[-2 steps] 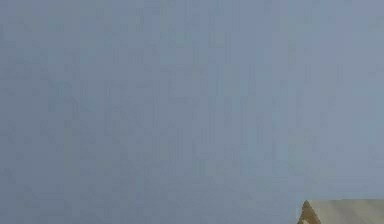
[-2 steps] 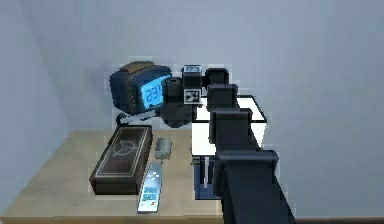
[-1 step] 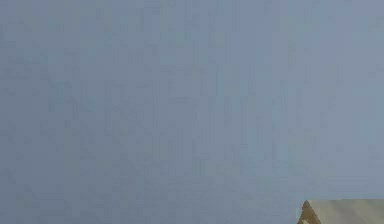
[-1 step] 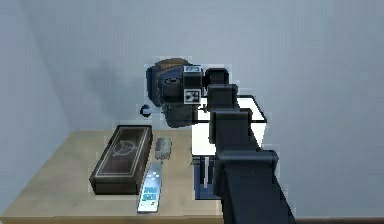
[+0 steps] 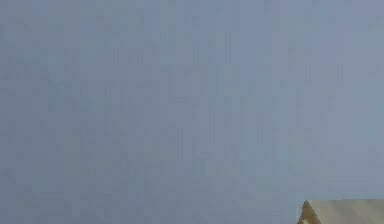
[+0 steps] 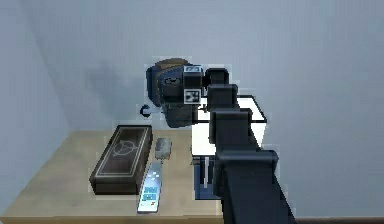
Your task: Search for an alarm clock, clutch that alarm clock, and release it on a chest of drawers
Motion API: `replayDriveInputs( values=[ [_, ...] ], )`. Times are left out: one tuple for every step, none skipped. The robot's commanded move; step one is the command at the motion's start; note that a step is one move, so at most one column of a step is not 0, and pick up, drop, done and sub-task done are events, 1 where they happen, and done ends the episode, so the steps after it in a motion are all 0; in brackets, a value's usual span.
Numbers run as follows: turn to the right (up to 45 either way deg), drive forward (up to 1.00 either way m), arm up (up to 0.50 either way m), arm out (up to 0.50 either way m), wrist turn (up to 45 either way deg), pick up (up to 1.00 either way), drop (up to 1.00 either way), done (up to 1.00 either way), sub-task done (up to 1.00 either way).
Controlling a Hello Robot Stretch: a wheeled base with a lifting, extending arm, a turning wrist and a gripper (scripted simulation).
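- The wall (image 5: 180, 100), plain blue-grey, takes up most of the forward view, and it also stands behind the far edge of the furniture in the arm side view.
- A light wooden top (image 6: 60, 165) lies at the lower left of the arm side view. Only its surface is visible, so it cannot be told whether it is a table or a chest of drawers. A tan corner of wood (image 5: 345, 212) sits at the forward view's lower right.
- A long dark brown box (image 6: 122, 158) lies flat near the middle of the top, running from the near edge toward the far edge.
- A flat pale strip (image 6: 152, 190) lies just right of the box's near end, close to the near edge.
- A small grey thing (image 6: 163, 150) sits just right of the box's far end. It is too small to tell whether it is the alarm clock.
- The gripper (image 6: 150, 92) appears as a dark bulk above the far edge, with the wall behind it. Its far end cannot be made out, so neither its grip nor whether it holds anything can be told.
- Two white marked squares (image 6: 191, 84) stand just right of the gripper.
- The arm (image 6: 245, 170), a dark square bar, rises from the bottom edge.
- A white flat-topped thing (image 6: 255, 110) is partly hidden behind the arm, at the right end of the top.
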Motion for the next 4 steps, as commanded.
replayDriveInputs(
  values=[
    [0.0,0.0,0.0,0.0,0.0,0.0,1.0,0.0,0.0],
    [0.0,0.0,0.0,-0.1,0.0,0.0,0.0,0.0,0.0],
    [0.0,0.0,0.0,0.0,-45.0,0.0,0.0,0.0,0.0],
    [0.0,0.0,0.0,0.0,-45.0,0.0,0.0,0.0,0.0]
  ],
)
